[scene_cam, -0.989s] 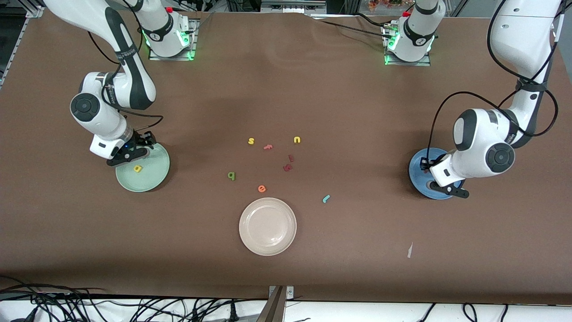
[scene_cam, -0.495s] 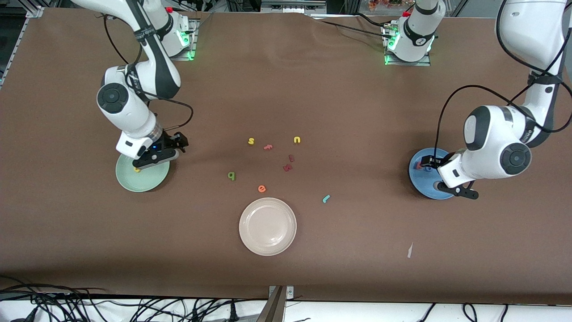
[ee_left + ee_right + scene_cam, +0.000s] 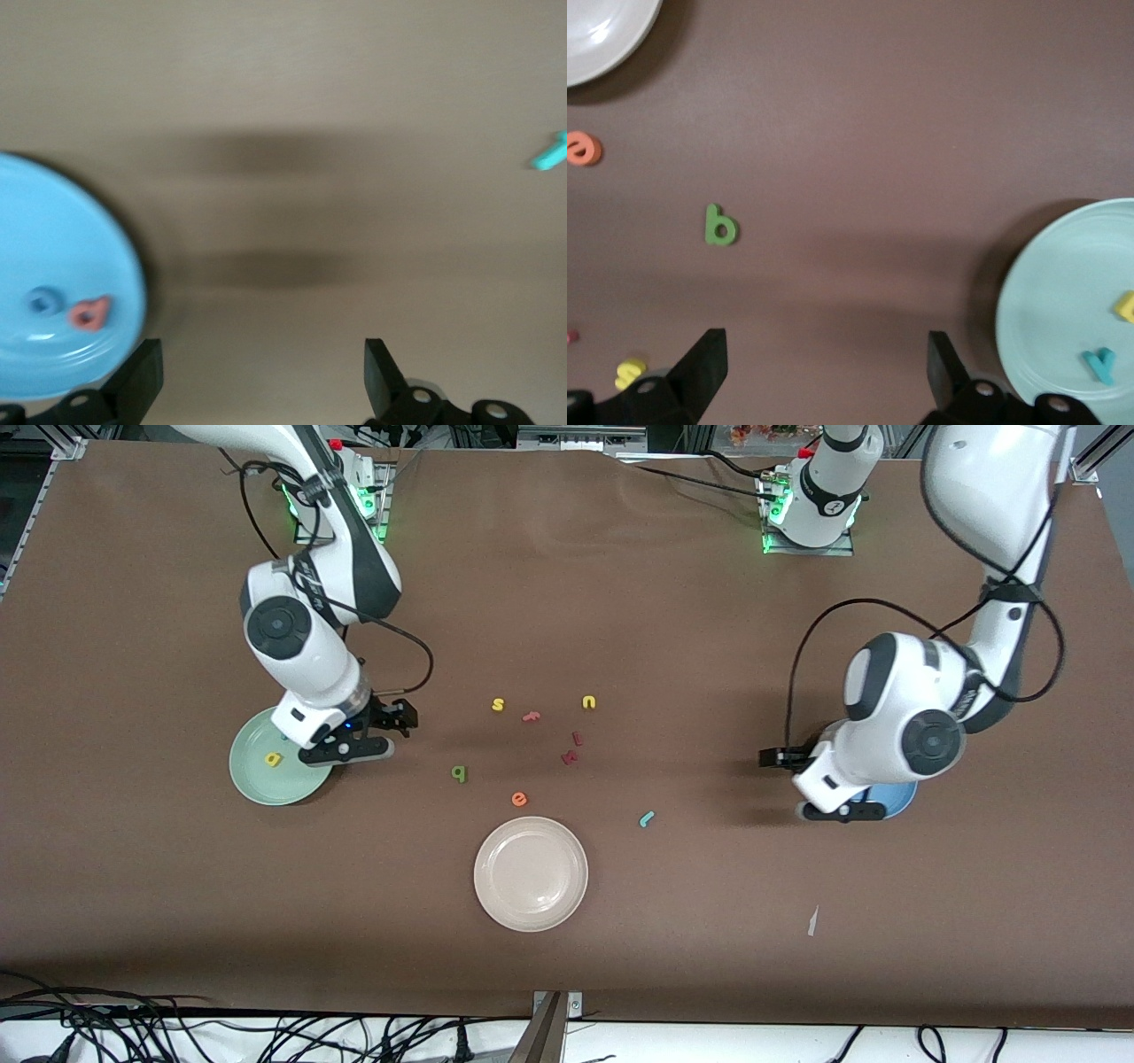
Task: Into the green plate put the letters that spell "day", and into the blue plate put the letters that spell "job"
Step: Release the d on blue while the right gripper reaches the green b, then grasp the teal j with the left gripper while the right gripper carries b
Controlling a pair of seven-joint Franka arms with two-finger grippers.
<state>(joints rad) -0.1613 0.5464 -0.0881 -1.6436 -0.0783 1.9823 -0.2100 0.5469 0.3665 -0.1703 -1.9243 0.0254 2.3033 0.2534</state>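
The right arm comes down from the upper left of the frame, elbow bent, wrist turned downward. Its right gripper [image 3: 376, 735] hangs low in the left-centre, fingers [image 3: 700, 367] spread wide and empty. The left arm drops from the upper right; its left gripper [image 3: 819, 784] sits at right-centre, fingers [image 3: 142, 376] likewise apart, holding nothing.

three plates on the table: one green plate [image 3: 257, 779], one blue plate [image 3: 53, 266], one cream-white plate [image 3: 531, 873]. foam letters, counting now: two in the green plate, a yellow "a" [image 3: 274, 759] and a teal "y" [image 3: 1100, 364]; two in the blue one, a blue "o" [image 3: 40, 302] and a salmon-red "b" [image 3: 89, 312]. eight letters lie loose on the table.
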